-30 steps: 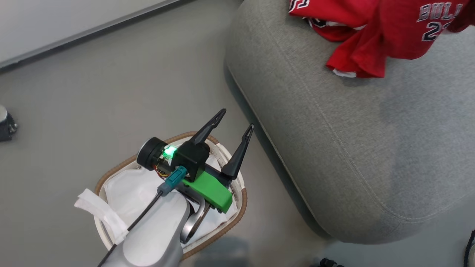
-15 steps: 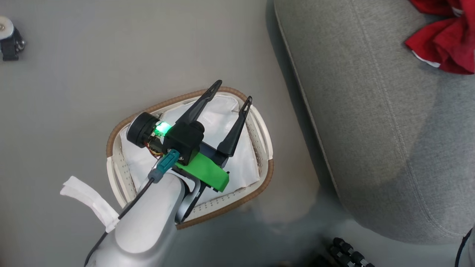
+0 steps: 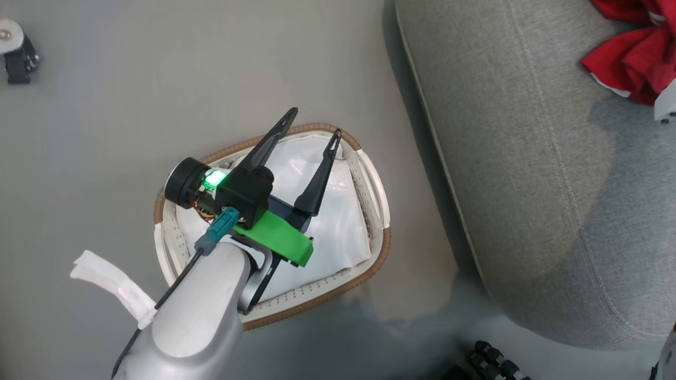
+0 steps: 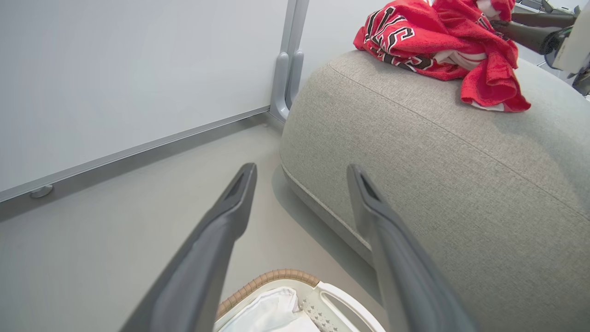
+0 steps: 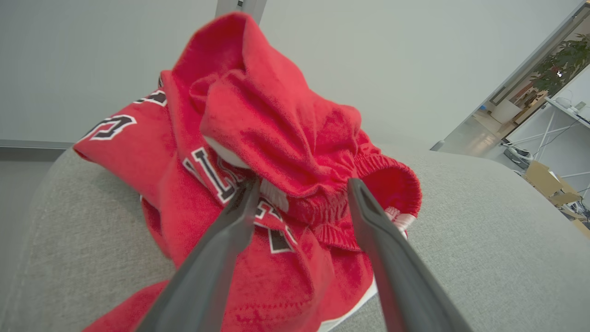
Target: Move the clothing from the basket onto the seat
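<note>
Left gripper [image 3: 315, 122] poised above the basket [image 3: 388, 244], its two long dark fingers spread wide and nothing held between them; right gripper [image 5: 303, 184] likewise parted, its fingers set either side of a gathered fold of the clothing [image 5: 276, 120], though contact with the cloth cannot be told. The clothing is heaped on top of the seat [image 3: 528, 158], well apart from the basket, in which only the liner [image 3: 338, 232] is seen where the arm does not hide the interior. Two hazards are judged likely: the elasticated fold could be caught on a fingertip as the right gripper is drawn away, and the heap dragged toward the cushion's rounded shoulder; and the liner could be pinched in mistake for a garment, by which the light basket might be lifted or tipped. The jerseys are soft, limp knit, red with black lettering outlined in white. The seat is covered in coarse grey weave, bulging, with a stitched seam. The basket is oval, of perforated white plastic, rimmed in brown weave, and stands on a smooth grey floor [image 3: 264, 63].
</note>
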Robot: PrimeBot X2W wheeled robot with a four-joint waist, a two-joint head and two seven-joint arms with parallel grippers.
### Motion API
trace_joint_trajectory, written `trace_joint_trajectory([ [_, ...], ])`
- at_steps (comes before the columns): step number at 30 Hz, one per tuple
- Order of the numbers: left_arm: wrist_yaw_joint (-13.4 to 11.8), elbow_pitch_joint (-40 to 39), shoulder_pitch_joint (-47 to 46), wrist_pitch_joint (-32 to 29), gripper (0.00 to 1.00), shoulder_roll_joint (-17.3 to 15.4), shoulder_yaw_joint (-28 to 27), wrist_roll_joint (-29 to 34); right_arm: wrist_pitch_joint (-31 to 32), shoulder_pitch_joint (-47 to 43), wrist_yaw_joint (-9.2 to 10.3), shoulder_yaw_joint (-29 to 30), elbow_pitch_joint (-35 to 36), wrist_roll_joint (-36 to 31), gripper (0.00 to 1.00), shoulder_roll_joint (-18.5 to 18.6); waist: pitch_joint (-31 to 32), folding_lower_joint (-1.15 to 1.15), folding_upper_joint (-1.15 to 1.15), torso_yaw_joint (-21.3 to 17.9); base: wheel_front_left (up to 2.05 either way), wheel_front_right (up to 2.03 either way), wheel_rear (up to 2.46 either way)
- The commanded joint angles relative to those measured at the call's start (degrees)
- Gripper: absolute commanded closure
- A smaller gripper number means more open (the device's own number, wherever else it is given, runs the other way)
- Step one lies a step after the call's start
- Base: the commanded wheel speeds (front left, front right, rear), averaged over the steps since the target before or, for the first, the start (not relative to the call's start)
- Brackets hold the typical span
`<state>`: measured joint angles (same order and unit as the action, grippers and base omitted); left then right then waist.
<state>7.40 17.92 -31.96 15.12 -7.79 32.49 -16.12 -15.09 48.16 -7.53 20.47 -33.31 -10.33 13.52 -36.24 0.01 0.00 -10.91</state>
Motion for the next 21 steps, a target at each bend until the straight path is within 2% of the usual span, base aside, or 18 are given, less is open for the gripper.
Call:
trace_joint_trajectory([
  [1, 0.17, 0.12, 1.05, 0.04, 0.0, -0.49, -0.33, -0.5, -0.11, -1.58, 0.08, -0.35, 0.37, 0.19, 0.0, -0.05, 2.09, -0.01, 0.0, -0.7, 0.0, 0.0, 0.0],
  [9, 0.17, 0.1, 3.57, 0.04, 0.0, 0.17, -4.03, -2.47, -0.11, -6.43, 0.08, -3.27, 1.71, 0.76, 0.0, 0.43, 9.45, -0.01, 0.0, -0.1, 0.0, 0.0, 0.0],
  [15, 0.17, 0.21, 6.86, 0.04, 0.0, 0.87, -8.73, -3.55, -0.12, -8.32, 0.08, -6.48, 2.18, 1.55, 0.0, 0.92, 16.0, -0.01, 0.0, 2.39, 0.0, 0.0, 0.0],
  [21, 0.17, 0.04, 12.19, 0.04, 0.0, 1.4, -14.59, -4.32, -0.11, -10.65, 0.08, -11.86, 2.94, 2.71, 0.0, -0.95, 21.93, -0.01, 0.0, 5.33, 0.0, 0.0, 0.0],
])
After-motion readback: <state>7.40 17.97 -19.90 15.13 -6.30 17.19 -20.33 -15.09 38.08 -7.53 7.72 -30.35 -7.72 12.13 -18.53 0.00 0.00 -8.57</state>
